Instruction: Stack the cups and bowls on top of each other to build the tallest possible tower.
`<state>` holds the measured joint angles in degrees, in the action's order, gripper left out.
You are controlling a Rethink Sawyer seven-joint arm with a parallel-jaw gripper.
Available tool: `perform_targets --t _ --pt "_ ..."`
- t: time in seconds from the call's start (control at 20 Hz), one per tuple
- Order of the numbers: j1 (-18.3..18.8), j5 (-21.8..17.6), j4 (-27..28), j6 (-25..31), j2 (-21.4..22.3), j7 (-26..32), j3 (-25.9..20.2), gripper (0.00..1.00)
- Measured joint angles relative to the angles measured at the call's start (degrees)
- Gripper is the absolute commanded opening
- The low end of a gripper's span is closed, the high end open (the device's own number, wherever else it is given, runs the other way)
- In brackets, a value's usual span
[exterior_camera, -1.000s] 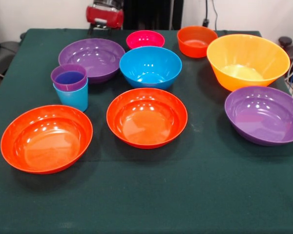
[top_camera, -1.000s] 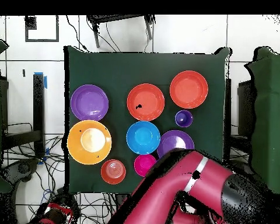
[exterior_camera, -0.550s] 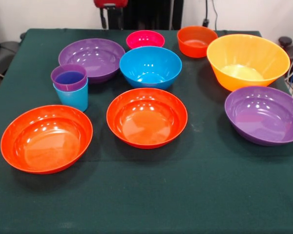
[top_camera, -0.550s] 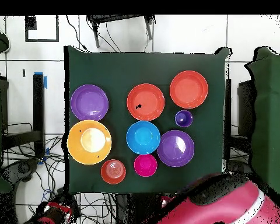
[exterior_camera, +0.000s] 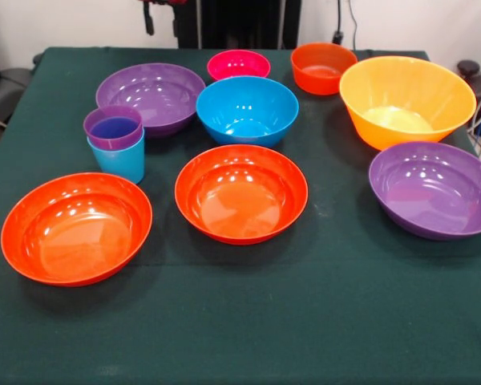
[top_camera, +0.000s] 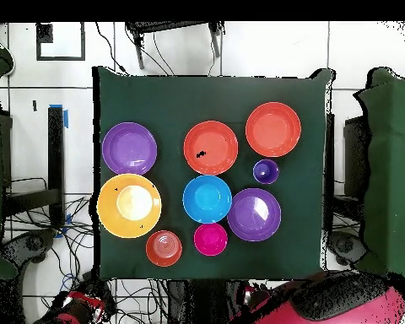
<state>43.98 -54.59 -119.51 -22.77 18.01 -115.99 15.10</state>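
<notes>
glossy round bowls [exterior_camera: 247, 108] (all plastic) ring purple cup [exterior_camera: 112, 127] nested in light blue cup [exterior_camera: 120, 160].

The purple cup [exterior_camera: 113, 127] sits nested in the light blue cup [exterior_camera: 119, 158], with 8 bowls spread around.

Arm [top_camera: 341, 305]: glossy crimson-red shell, broad and rounded, seen from above at the picture's lower edge. Dark, near-black area along the shell's upper side; lighter red sheen on the curve at far right. Small red part with a pale spot at its left end [top_camera: 250, 295]. Front view: only a sliver at the top edge, a red strip [exterior_camera: 167, 2] with a thin black piece hanging below it [exterior_camera: 149, 20]. No markings, screws or cables legible on the body.
</notes>
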Motion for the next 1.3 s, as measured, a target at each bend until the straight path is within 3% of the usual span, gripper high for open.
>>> perform_targets --t 0.75,1.3 --pt "-2.25 0.12 -1.82 -0.05 0.31 0.00 -0.09 1.00" --pt "-5.74 3.11 -3.69 -2.57 0.31 0.00 -0.02 1.00"
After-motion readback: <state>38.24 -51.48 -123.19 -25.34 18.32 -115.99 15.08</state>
